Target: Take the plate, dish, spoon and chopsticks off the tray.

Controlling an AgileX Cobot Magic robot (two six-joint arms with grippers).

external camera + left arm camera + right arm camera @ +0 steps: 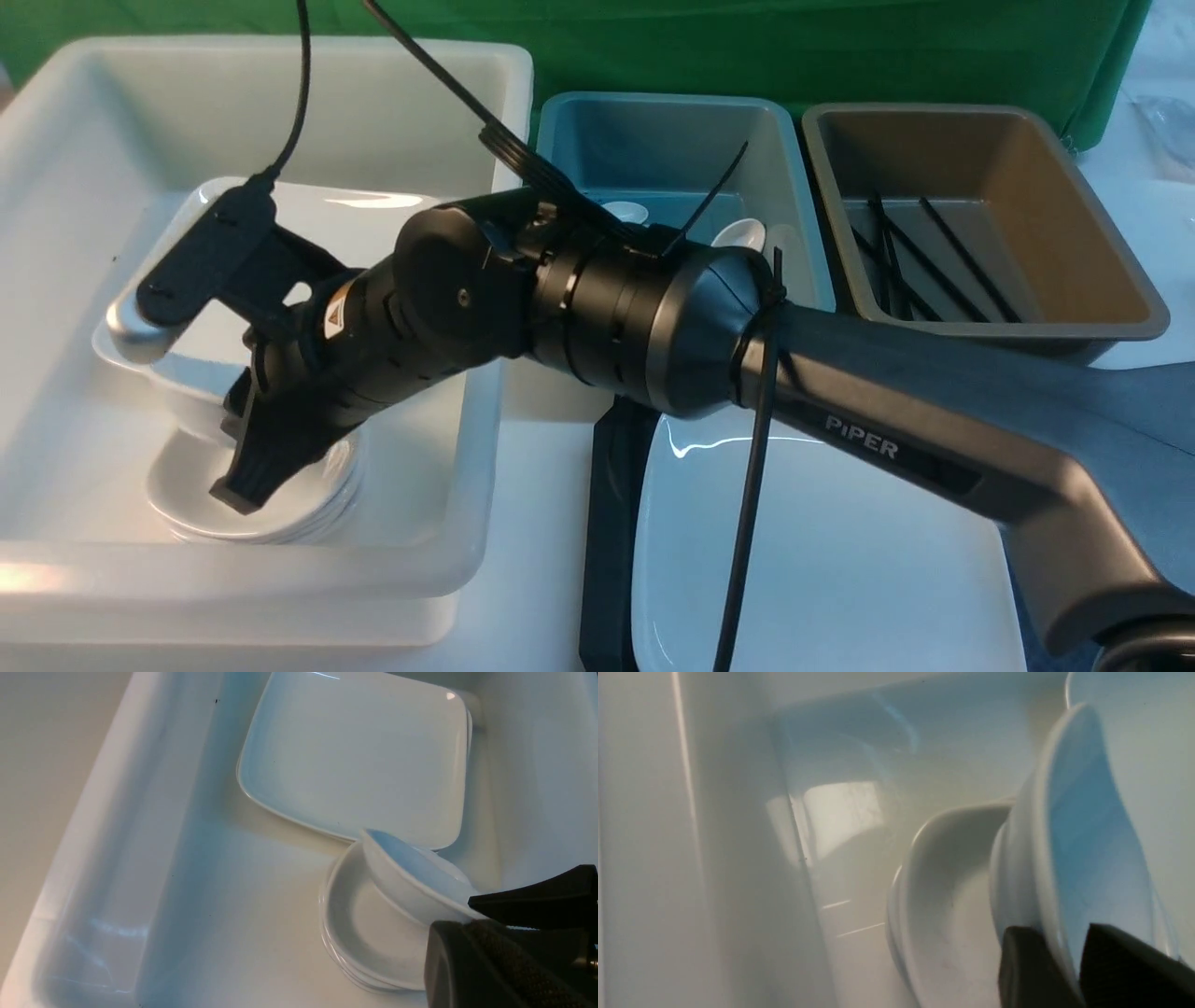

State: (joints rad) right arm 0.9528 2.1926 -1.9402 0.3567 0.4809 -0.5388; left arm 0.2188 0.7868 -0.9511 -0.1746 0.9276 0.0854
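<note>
My right gripper reaches into the white tub, opening around the rim of a small white dish. The dish hangs tilted, its low edge over a stack of like dishes. One right finger lies inside the dish. My left gripper is shut and empty, close to its camera. The large white plate lies on the black tray. Black chopsticks lie in the brown tub. A white spoon peeks from behind the arm in the blue tub.
Square white plates are stacked at the back of the white tub, just beyond the dish stack. The right arm crosses low over the tray and the tub's rim. A green cloth hangs behind the tubs.
</note>
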